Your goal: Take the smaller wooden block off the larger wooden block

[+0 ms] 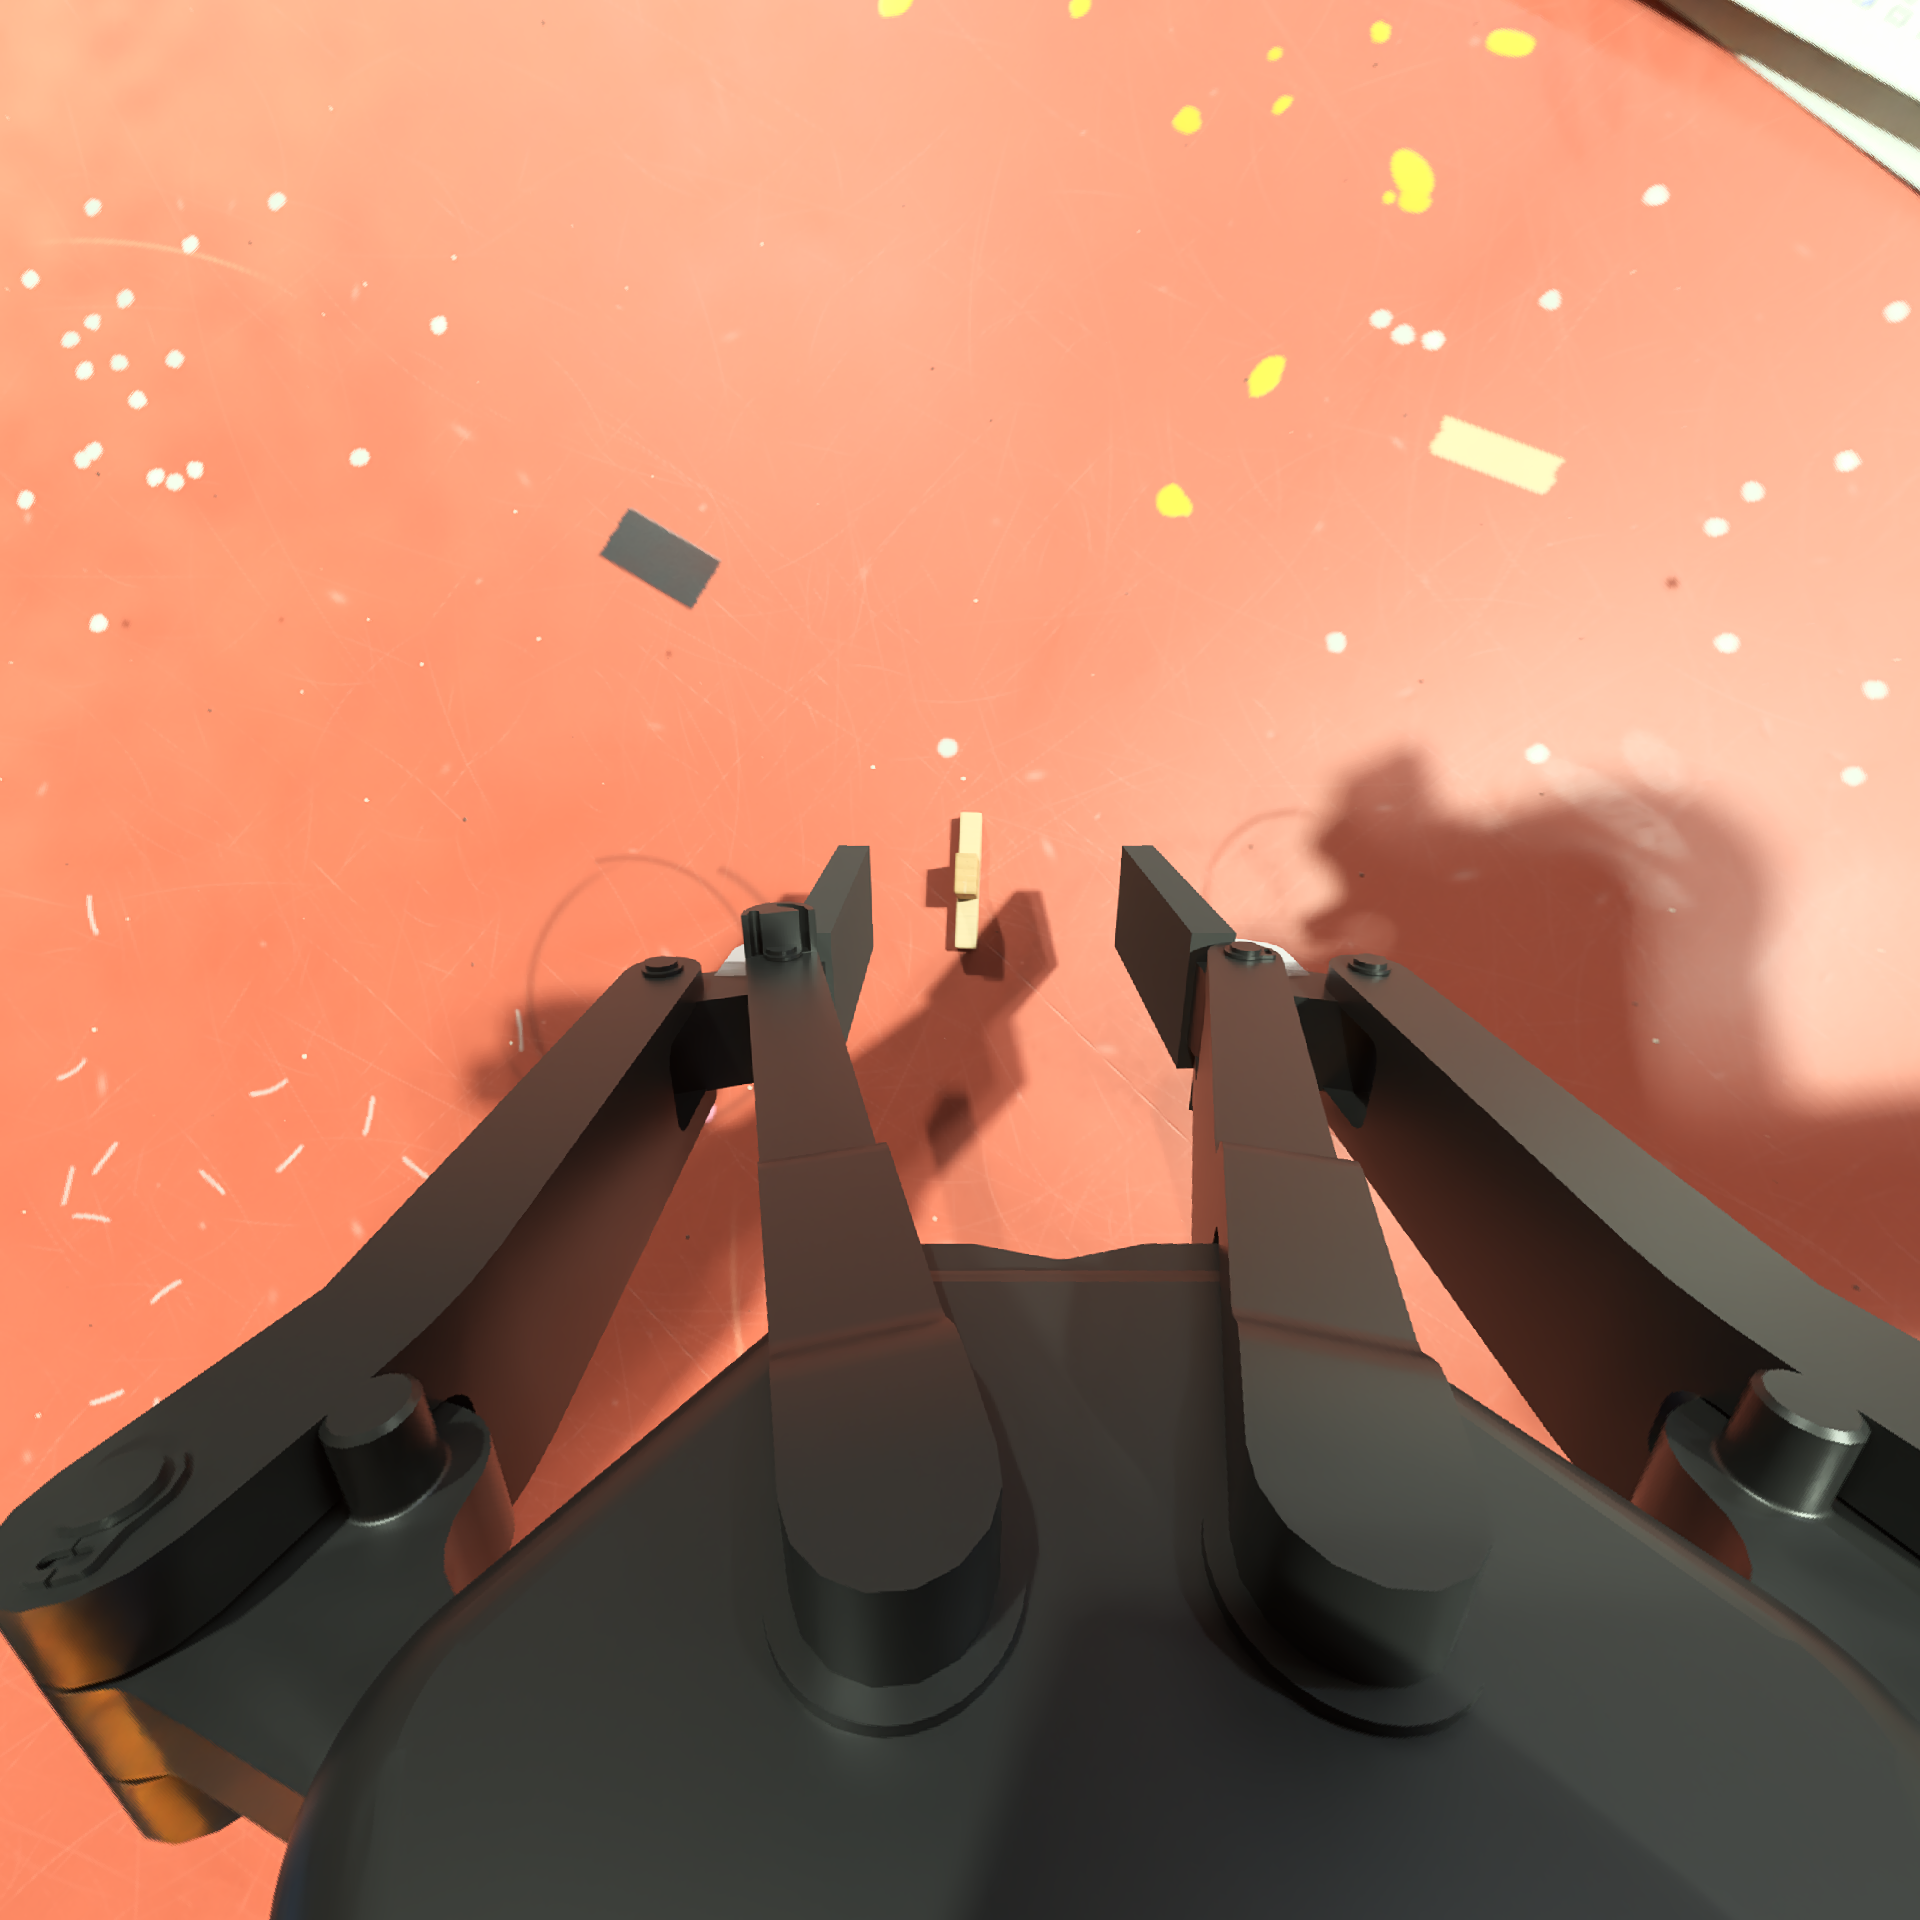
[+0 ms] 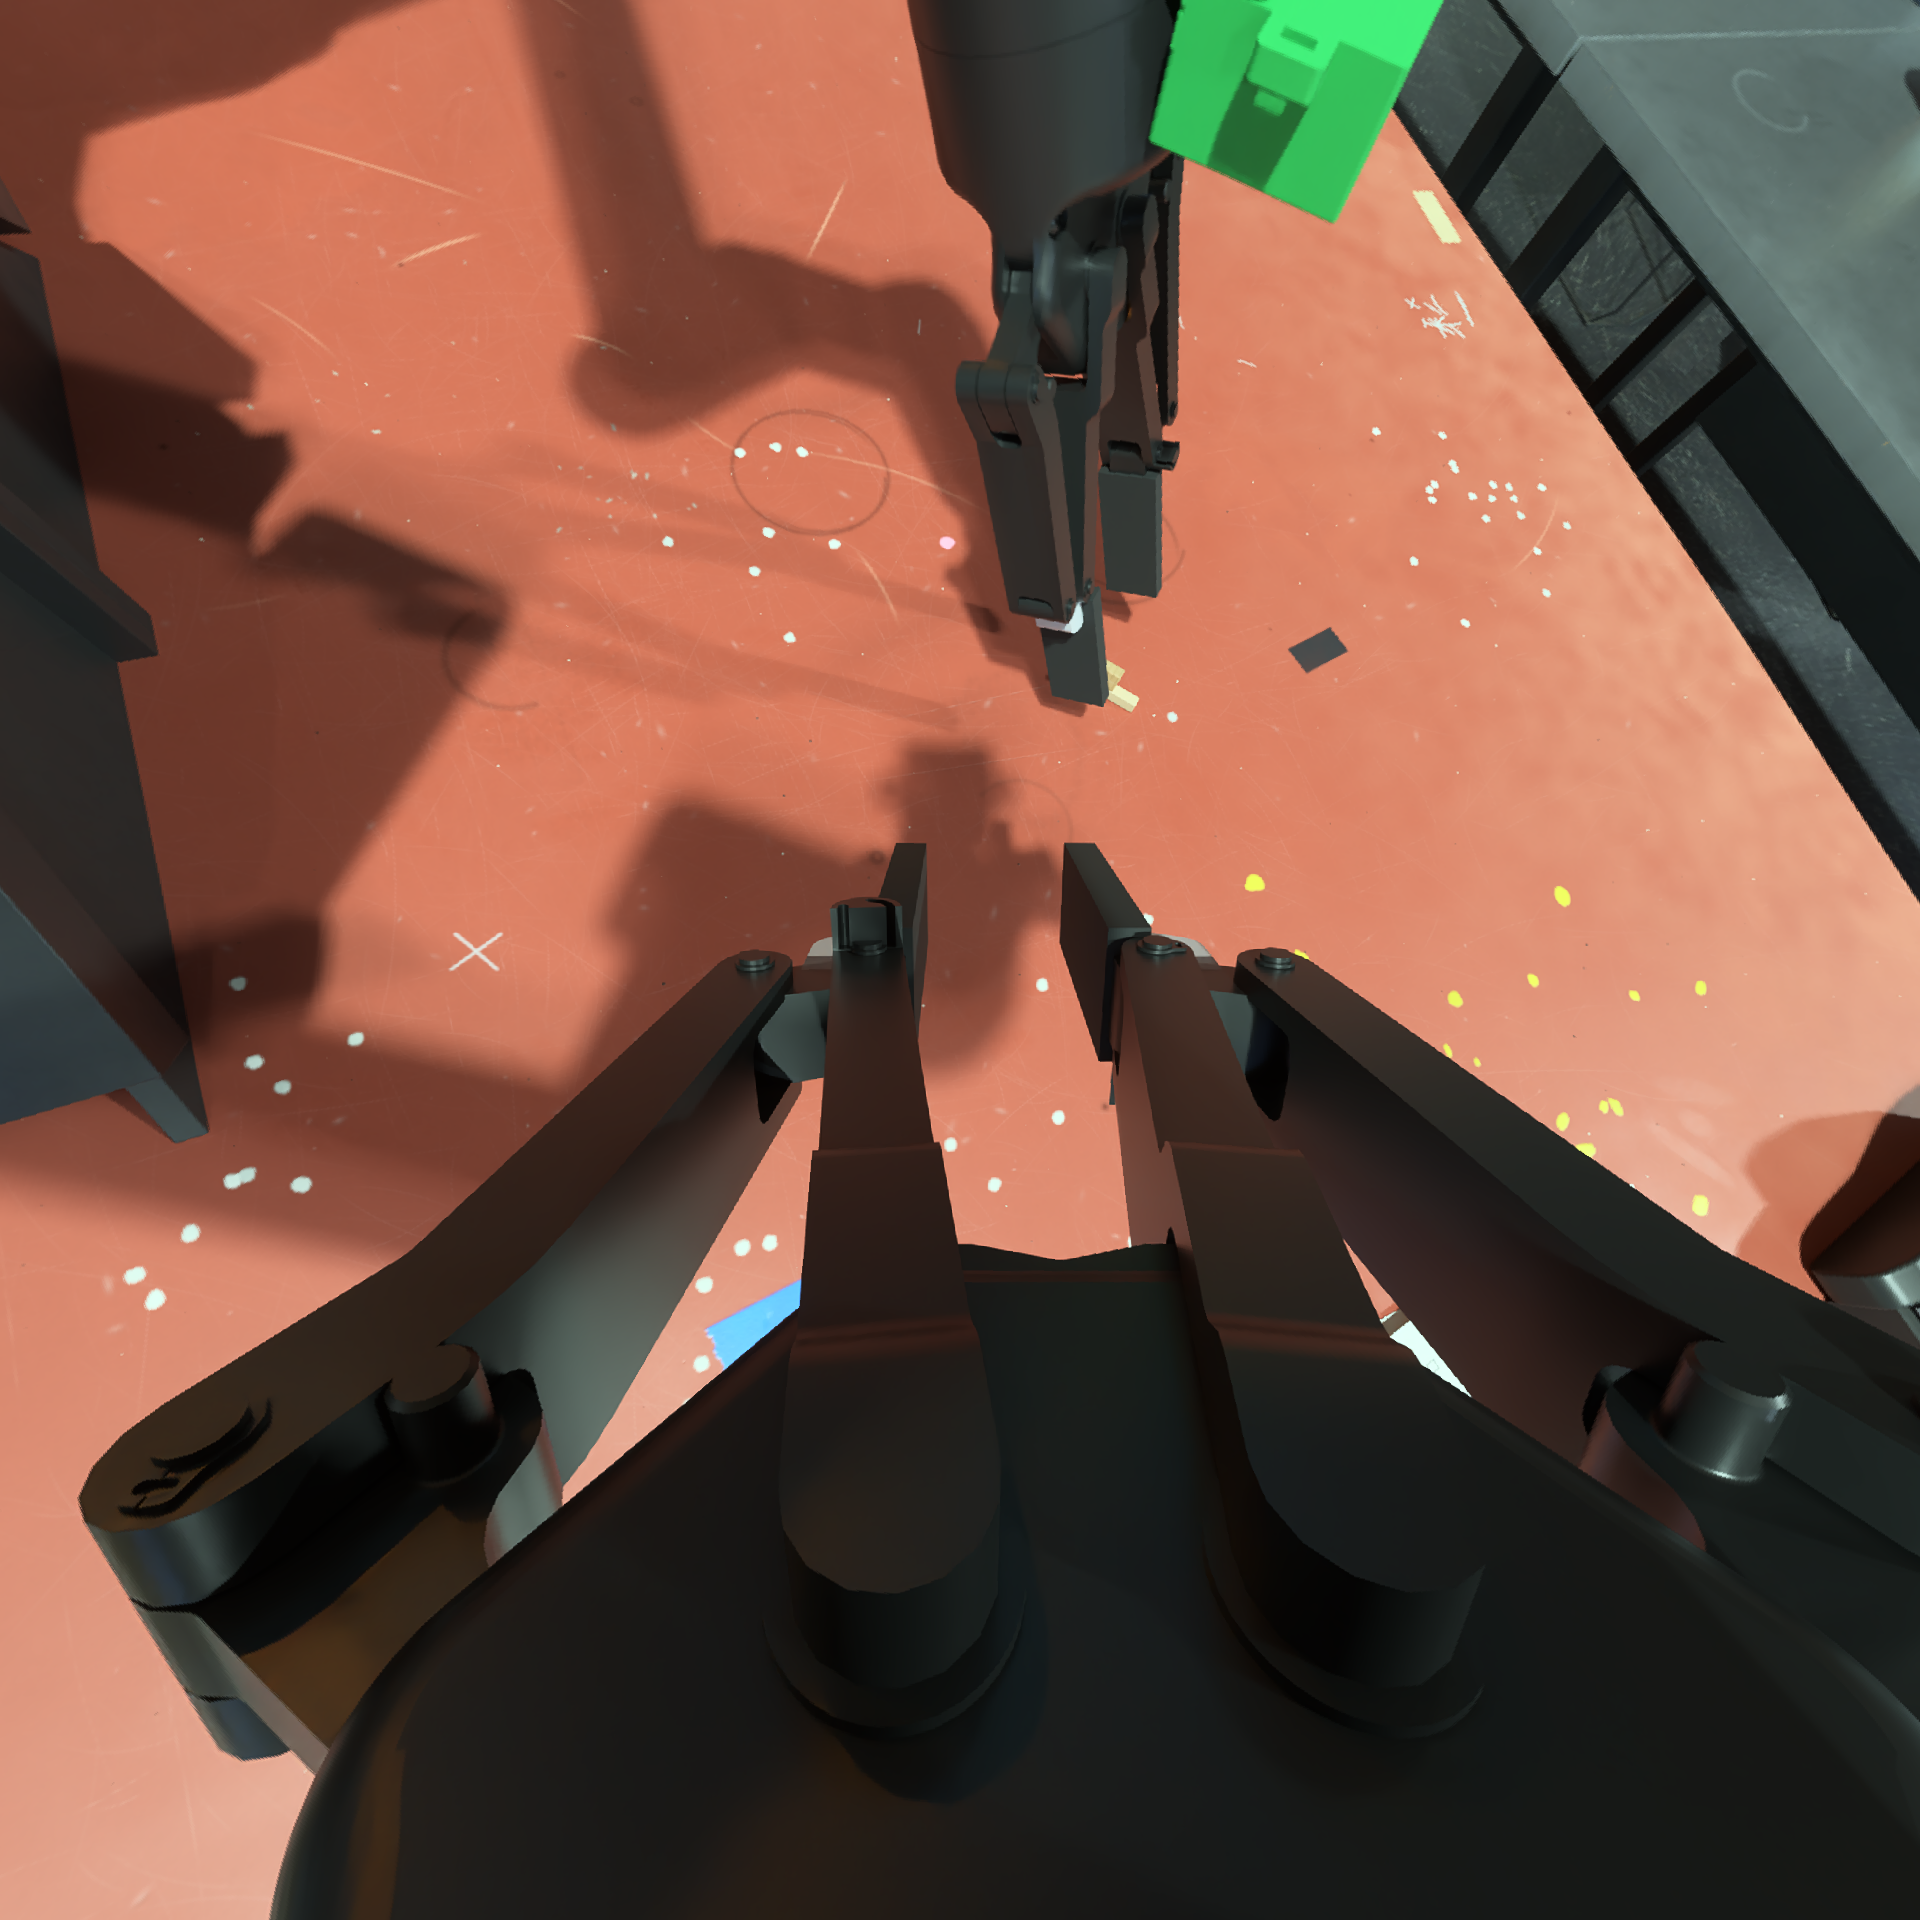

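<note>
Smaller wooden block (image 1: 966,875) sits on the larger wooden block (image 1: 968,831), both on the red desk (image 1: 935,468), between the spread fingers of the left pincer (image 1: 994,894). The right pincer (image 2: 992,894) hangs well apart, jaws parted, empty.

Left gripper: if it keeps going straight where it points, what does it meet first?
Likely the smaller wooden block on the larger wooden block, between the open left gripper fingers; depth unclear.
</note>
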### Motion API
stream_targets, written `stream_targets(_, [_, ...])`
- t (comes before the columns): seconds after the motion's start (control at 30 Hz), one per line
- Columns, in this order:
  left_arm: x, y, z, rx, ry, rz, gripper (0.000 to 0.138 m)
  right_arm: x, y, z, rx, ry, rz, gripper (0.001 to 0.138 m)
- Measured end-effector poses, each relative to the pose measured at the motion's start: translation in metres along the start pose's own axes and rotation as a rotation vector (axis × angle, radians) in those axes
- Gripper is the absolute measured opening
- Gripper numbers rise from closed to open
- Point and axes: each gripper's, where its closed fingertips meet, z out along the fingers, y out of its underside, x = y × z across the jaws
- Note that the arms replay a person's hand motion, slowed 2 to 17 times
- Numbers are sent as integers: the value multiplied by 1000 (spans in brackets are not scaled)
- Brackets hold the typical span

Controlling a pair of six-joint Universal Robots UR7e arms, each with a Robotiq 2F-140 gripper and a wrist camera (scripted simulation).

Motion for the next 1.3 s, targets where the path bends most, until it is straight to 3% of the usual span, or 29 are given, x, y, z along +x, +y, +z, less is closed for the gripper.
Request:
stream_targets(0.6, [-13, 0, 31, -66, -23, 30, 50, -1, 3, 3, -14, -8, -3, 35])
stream_targets(0.93, [-8, 1, 34, -66, 2, 47, 6, -1, 4, 9, -30, -15, -4, 35])
stream_targets(1.3, [-4, 1, 34, -77, 41, 33, 6, -3, 3, 15, -42, -22, -14, 35])
